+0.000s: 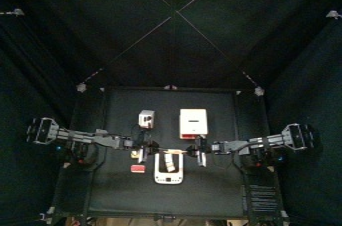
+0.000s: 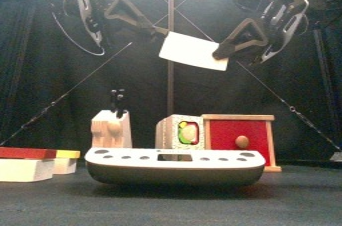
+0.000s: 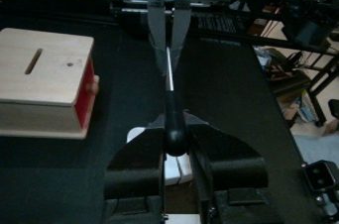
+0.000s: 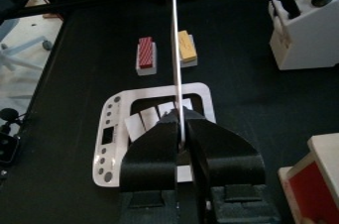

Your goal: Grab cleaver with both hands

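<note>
cleaver (image 2: 193,51) held aloft, pinched by left hand (image 2: 144,22) and right hand (image 2: 238,46), white tray (image 2: 174,163) beneath

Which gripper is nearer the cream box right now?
Right. The right gripper hangs just in front of the box; the left gripper is past the table's middle, farther off to the side.

In both wrist views the cleaver (image 3: 173,59) shows up only edge-on as a thin line, so its flat face is totally hidden there.
</note>
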You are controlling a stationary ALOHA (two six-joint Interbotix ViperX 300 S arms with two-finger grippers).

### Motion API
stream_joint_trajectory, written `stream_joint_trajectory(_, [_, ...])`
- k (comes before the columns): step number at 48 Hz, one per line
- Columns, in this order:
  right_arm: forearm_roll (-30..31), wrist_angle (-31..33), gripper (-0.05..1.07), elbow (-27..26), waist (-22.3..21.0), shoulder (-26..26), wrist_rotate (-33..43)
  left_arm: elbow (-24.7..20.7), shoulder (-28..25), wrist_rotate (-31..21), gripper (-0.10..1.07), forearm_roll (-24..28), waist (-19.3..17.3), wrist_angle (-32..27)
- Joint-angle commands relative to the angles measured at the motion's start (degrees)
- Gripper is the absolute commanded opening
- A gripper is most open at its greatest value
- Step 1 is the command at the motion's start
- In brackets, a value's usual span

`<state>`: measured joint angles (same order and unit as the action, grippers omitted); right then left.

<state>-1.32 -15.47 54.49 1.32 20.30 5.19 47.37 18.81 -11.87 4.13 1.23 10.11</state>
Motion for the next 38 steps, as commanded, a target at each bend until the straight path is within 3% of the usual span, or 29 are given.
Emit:
stream_joint_trajectory(1, [0.26,-0.26,0.14,-2.02,0.09,0.0,-0.18,0.09,0.09,0.0,0.45,-0.18,0.09,0.44])
stream_joint_trajectory(21, [0.26,3.78,0.14,-6.24,0.09,-4.22,-0.09,2.02,0.09,0.0,0.44,0.0,0.35,-0.26])
stream_joint_trajectory(38, [-0.09,11.07,0.14,-8.26,0.0,-2.2,-0.09,2.02,0.18,0.09,0.44,0.26,1.41,-1.41])
